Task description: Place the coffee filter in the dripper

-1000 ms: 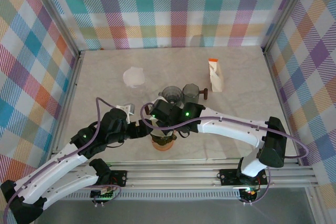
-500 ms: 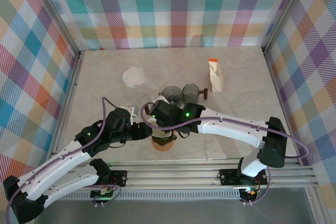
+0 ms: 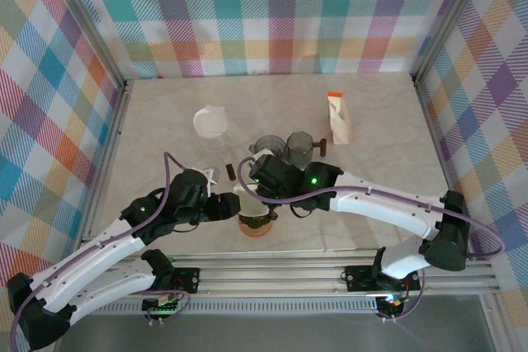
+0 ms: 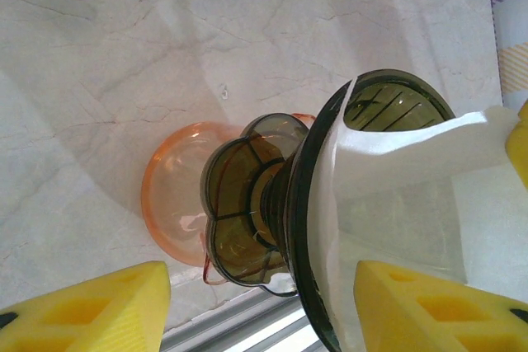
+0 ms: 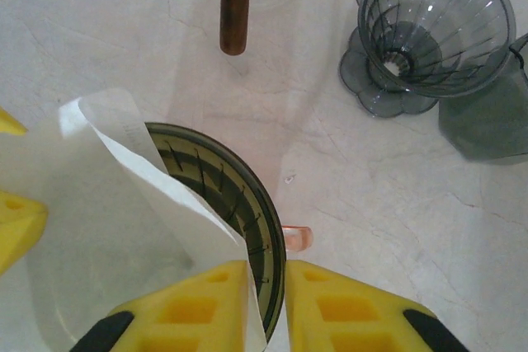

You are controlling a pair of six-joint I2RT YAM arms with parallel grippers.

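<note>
The dark dripper (image 4: pixel 272 204) stands on an orange cup (image 4: pixel 169 204) near the table's front edge. The white coffee filter (image 5: pixel 107 228) sits in the dripper's mouth, its top edge standing up above the rim. My right gripper (image 5: pixel 266 265) is closing across the dripper's rim, one pad inside pressing the filter against the wall, the other outside. My left gripper (image 4: pixel 262 274) is open and straddles the dripper from the left side; one pad lies against the filter, the other stands off from the base. From above, both grippers (image 3: pixel 247 202) meet over the dripper (image 3: pixel 256 222).
A second grey dripper (image 5: pixel 429 39) and a grey cup (image 3: pixel 299 147) stand just behind. A brown-handled tool (image 5: pixel 234 14) lies near them. A white object (image 3: pixel 209 121) sits at the back left, a white bag (image 3: pixel 338 119) at the back right. The metal rail runs close in front.
My left gripper has moved in to the dripper and narrowed around it. My right gripper has eased open a little, shifted slightly right and is closing again on the rim with the filter.
</note>
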